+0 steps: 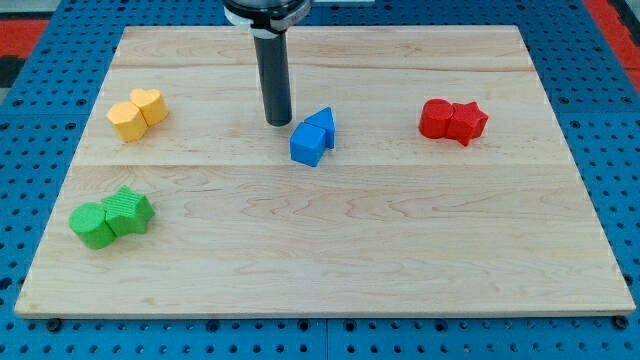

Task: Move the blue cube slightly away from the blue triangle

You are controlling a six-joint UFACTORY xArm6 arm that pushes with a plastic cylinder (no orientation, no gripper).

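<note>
The blue cube (308, 145) sits near the middle of the wooden board (330, 250), touching the blue triangle (322, 123), which lies just above and to its right. My tip (279, 122) rests on the board a little to the left of the blue triangle and up-left of the blue cube, with a small gap to both.
Two yellow blocks (138, 113) touch each other at the view's upper left. Two green blocks (111, 216) sit together at the left. Two red blocks (453, 120) sit together at the upper right. A blue pegboard (620, 150) surrounds the board.
</note>
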